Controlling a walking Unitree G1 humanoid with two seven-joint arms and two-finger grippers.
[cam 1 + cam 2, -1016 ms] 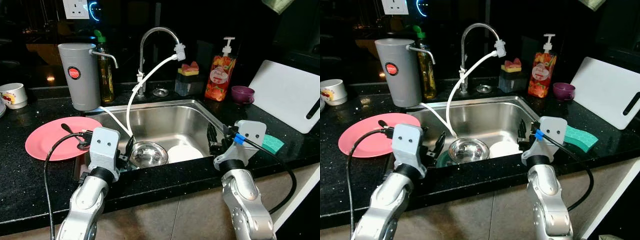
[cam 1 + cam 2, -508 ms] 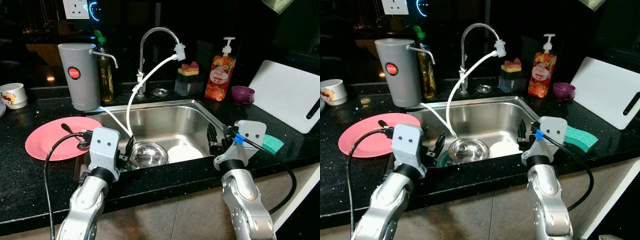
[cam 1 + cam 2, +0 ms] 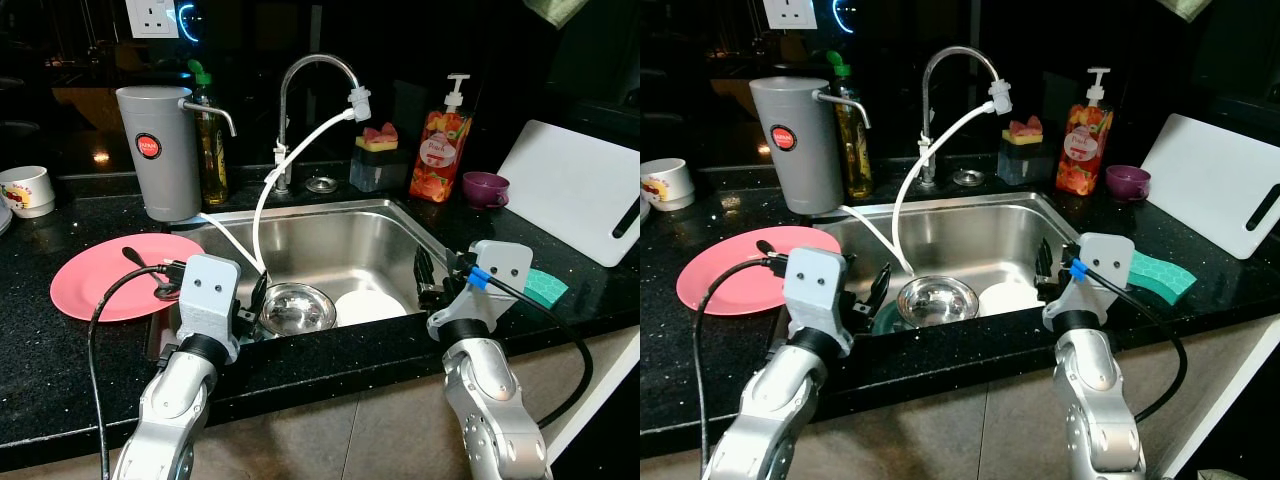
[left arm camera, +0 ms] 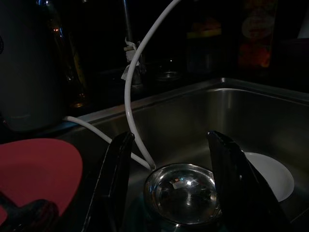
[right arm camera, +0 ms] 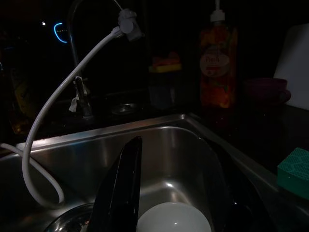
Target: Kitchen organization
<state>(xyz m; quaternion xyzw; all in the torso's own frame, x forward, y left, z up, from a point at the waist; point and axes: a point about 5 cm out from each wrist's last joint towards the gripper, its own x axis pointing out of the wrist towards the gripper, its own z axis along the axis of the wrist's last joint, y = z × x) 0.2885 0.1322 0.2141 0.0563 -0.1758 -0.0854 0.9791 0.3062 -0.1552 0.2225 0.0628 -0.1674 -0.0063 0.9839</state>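
stainless sink (image 3: 390, 225) is set in a black counter (image 3: 60, 350). a steel bowl (image 3: 297, 307) sits at the near edge of the basin, with a white plate (image 3: 368, 305) just beside it on the right. a white hose (image 3: 262, 200) is run from the tap (image 3: 310, 75) spout down to the basin floor, looping back up next to the bowl.

left gripper (image 4: 176, 181) is held at the near left corner of the sink, fingers spread wide with the bowl seen between them in the wrist view; nothing is gripped. contact with the bowl can't be confirmed.

right gripper (image 3: 427, 275) is held at the near right rim of the sink. one black finger (image 5: 120, 188) is seen over the plate in the wrist view; the other is lost in the dark, so the spread can't be told. nothing is seen held.

a pink plate (image 3: 95, 280) is laid on the counter left of the sink, with a dark utensil (image 3: 140, 262) on it. behind it a grey dispenser (image 3: 158, 150) and an oil bottle (image 3: 210, 140) are stood side by side. a white cup (image 3: 25, 190) is placed at the far left.

behind the sink on the right a sponge holder (image 3: 376, 160), an orange soap bottle (image 3: 440, 145) and a purple cup (image 3: 485, 188) are lined up. a white cutting board (image 3: 575, 190) is leaned at the far right, and a green sponge (image 3: 545, 287) is laid near the right wrist.
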